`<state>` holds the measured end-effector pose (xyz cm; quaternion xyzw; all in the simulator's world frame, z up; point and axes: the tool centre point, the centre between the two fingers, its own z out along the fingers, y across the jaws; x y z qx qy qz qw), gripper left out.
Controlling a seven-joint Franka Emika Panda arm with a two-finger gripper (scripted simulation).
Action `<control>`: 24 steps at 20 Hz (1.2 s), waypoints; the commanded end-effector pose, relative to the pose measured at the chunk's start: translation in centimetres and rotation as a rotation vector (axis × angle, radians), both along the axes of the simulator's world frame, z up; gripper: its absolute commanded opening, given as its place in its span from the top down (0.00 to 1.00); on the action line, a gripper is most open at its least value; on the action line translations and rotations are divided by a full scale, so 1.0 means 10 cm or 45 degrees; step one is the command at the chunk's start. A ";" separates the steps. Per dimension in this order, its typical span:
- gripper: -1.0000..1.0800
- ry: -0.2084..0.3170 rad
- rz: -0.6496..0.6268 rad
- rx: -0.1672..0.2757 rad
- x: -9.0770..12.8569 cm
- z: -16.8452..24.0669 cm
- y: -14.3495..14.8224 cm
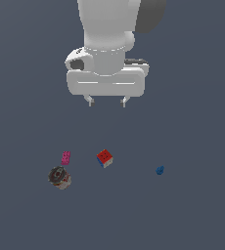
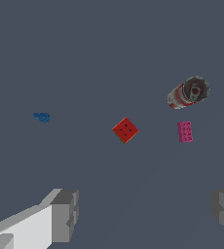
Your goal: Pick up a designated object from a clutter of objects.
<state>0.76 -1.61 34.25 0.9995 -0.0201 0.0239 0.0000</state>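
The multicoloured cube (image 1: 104, 158) sits on the grey floor, red face up with blue and pale sides; in the wrist view it (image 2: 125, 130) shows mostly red. My gripper (image 1: 106, 102) hangs high above the floor, roughly over the cube, open and empty. Its two fingers (image 2: 65, 214) stand wide apart in the wrist view. The cube is apart from the other items.
A pink block (image 1: 65, 157) lies at the exterior view's left of the cube, with a dark-topped round can (image 1: 59, 177) standing upright just beside it. A tiny blue piece (image 1: 160, 170) lies off to the exterior view's right.
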 end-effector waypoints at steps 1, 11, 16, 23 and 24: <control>0.04 0.000 0.000 0.000 0.00 0.00 0.00; 0.04 0.031 -0.033 -0.023 -0.06 -0.01 -0.10; 0.04 0.030 -0.047 -0.019 -0.04 -0.04 -0.09; 0.04 0.032 -0.140 -0.007 0.05 -0.25 -0.09; 0.04 0.033 -0.160 -0.004 0.07 -0.30 -0.09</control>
